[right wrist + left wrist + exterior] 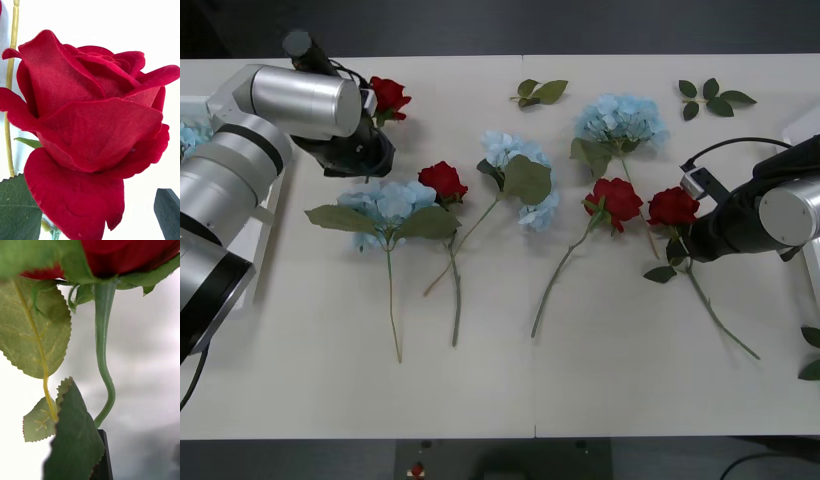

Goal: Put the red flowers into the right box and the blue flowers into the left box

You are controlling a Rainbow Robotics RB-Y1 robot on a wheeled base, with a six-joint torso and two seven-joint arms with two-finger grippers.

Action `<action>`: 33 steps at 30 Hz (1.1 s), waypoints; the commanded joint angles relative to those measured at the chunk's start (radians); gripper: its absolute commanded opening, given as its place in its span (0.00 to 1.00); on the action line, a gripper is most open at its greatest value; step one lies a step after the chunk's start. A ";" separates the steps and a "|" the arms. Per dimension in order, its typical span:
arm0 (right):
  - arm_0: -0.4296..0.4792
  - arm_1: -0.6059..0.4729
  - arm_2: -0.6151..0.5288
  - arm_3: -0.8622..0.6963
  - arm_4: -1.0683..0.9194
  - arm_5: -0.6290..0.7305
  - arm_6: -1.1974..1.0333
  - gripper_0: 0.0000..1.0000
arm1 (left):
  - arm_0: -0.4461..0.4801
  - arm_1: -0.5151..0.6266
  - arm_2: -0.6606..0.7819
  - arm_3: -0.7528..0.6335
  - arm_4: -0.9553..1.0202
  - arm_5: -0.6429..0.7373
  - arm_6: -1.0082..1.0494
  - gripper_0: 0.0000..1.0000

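While roses crowd both pincers, leaf sprigs [540, 92] (loose) lie apart.

Flower-strewn white table [510, 390]

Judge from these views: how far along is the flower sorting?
Done: one blue flower lies in the left box. In hand: left gripper holds a rose by its stem; right gripper hovers at another rose. Left: three blue flowers, two more roses on the table.
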 commanded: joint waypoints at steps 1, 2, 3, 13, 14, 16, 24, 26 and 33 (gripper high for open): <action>-0.035 0.026 0.002 0.016 0.022 -0.011 0.034 0.95 | -0.039 0.058 0.048 -0.086 -0.005 -0.005 -0.062 0.00; -0.035 0.031 0.002 0.018 0.026 -0.011 0.034 0.95 | -0.039 0.062 0.057 -0.094 -0.003 -0.005 -0.065 0.00; -0.037 0.037 0.002 0.024 0.032 -0.011 0.034 0.93 | -0.039 0.065 0.074 -0.112 -0.001 -0.005 -0.085 0.00; -0.035 0.060 0.007 0.041 0.067 -0.011 0.034 0.39 | -0.039 0.068 0.279 -0.216 0.143 0.083 -0.321 0.00; -0.035 0.060 0.007 0.041 0.067 -0.011 0.034 0.30 | -0.039 0.068 0.307 -0.220 0.190 0.107 -0.343 0.00; -0.037 0.060 0.007 0.041 0.067 -0.011 0.036 0.22 | -0.039 0.069 0.350 -0.223 0.256 0.149 -0.378 0.00; -0.035 0.063 0.007 0.041 0.067 -0.011 0.036 0.00 | -0.039 0.081 0.479 -0.224 0.532 0.364 -0.470 0.00; -0.035 0.061 0.007 0.041 0.065 -0.011 0.036 0.00 | -0.039 0.089 0.480 -0.223 0.606 0.399 -0.471 0.00; -0.066 0.035 0.007 0.041 -0.001 -0.011 0.029 0.00 | -0.039 0.095 0.480 -0.223 0.891 0.503 -0.485 0.00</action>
